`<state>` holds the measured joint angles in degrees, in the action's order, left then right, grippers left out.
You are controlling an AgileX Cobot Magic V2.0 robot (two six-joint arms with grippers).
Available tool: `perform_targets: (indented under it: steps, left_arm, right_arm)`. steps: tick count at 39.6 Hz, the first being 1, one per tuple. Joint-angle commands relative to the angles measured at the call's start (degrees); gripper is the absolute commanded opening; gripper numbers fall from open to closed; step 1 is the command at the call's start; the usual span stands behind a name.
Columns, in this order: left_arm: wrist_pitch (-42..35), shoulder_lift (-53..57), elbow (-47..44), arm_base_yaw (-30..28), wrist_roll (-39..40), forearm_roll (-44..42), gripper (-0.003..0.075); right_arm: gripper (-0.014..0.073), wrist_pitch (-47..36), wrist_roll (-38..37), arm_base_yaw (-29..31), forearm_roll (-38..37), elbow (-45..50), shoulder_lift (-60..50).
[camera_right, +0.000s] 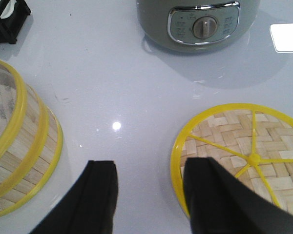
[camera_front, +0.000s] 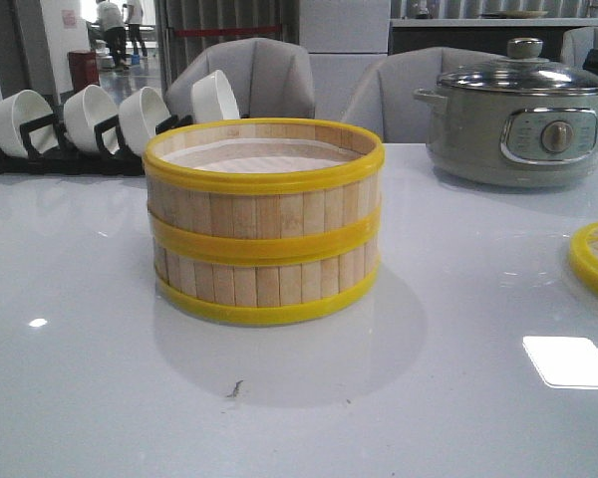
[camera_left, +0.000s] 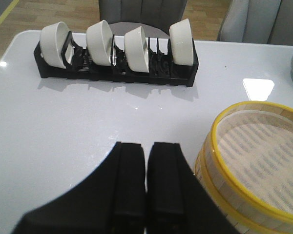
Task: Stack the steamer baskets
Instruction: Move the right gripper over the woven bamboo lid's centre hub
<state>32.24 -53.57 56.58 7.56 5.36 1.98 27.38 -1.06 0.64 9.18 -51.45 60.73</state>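
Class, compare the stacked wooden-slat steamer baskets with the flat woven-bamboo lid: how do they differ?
The stacked wooden-slat steamer baskets stand tall with vertical slat walls; the flat woven-bamboo lid lies low. The baskets are open on top with a white liner; the lid shows a woven face with yellow spokes. Both are round with yellow rims.

White bowls [camera_front: 90, 118] stand on edge in a black rack [camera_left: 118, 70] — grey-green pot [camera_front: 518, 124], woven lid [camera_right: 241, 153] flat.

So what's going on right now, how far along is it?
Left gripper shut, empty. Right gripper open, empty, above the lid. Steamer baskets already stacked two high. Nothing in the way.
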Motion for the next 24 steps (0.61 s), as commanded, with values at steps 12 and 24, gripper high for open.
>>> perform_targets:
  steps: [12, 24]
  left_arm:
    - [-8.79, 16.27, -19.56, -0.34, 0.64, 0.25, 0.0085]
    - [-10.03, 19.25, -24.48, -0.34, 0.64, -0.68, 0.0085]
  right_arm:
    - [0.0433, -1.49, 0.18, 0.14, 1.20, -2.18, -0.83]
    - [0.0433, -0.98, 0.18, 0.14, 1.20, -2.18, -0.83]
